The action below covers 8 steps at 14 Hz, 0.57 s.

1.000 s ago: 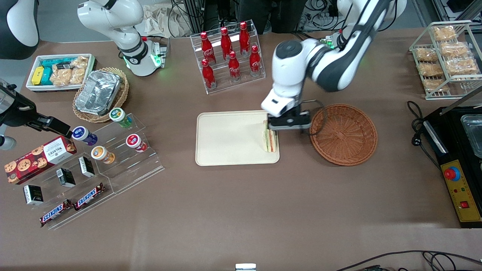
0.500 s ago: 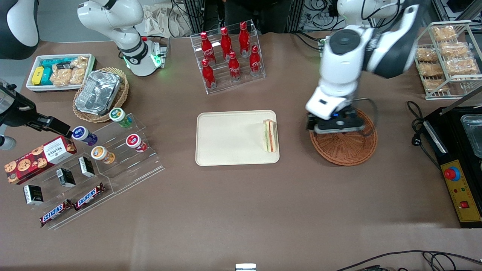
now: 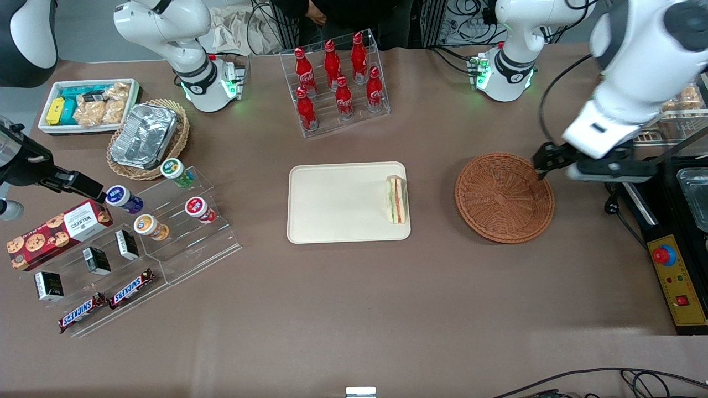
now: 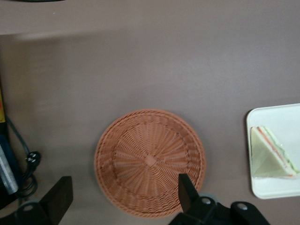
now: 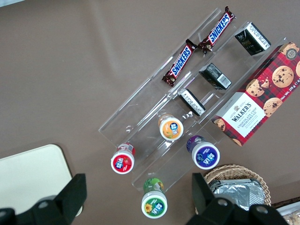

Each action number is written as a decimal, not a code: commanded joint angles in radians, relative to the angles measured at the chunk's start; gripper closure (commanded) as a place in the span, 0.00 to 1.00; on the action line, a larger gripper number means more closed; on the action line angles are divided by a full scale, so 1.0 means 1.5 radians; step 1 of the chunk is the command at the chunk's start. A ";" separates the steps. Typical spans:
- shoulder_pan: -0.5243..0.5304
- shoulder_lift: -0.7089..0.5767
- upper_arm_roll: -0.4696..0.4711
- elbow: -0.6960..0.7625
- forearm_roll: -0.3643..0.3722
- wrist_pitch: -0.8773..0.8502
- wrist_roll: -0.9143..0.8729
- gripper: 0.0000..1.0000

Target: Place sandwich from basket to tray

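Note:
The sandwich (image 3: 396, 200) lies in the cream tray (image 3: 337, 202), at the tray's edge nearest the basket. The reddish-brown wicker basket (image 3: 504, 197) beside the tray holds nothing. My left gripper (image 3: 586, 165) hangs high above the table, past the basket's rim toward the working arm's end, well apart from the sandwich. In the left wrist view the gripper (image 4: 123, 197) is open wide and holds nothing, with the basket (image 4: 150, 161) below it and the sandwich (image 4: 272, 152) in the tray (image 4: 281, 119) off to the side.
A rack of red cola bottles (image 3: 337, 83) stands farther from the front camera than the tray. A wire rack of snack bags (image 3: 658, 83) and a black machine (image 3: 675, 237) sit at the working arm's end. An acrylic stand of cups and bars (image 3: 166, 221) sits toward the parked arm's end.
The gripper left the sandwich on the tray, crossed over the basket and rose toward the working arm's end. The sandwich has not moved.

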<state>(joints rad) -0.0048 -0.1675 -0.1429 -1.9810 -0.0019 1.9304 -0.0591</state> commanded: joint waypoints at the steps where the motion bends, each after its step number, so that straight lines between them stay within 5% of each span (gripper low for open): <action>1: -0.019 -0.004 0.018 0.040 -0.012 -0.054 0.018 0.00; 8: -0.023 0.128 0.018 0.242 -0.026 -0.157 0.017 0.00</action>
<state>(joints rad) -0.0305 -0.0874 -0.1269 -1.7898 -0.0233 1.7973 -0.0461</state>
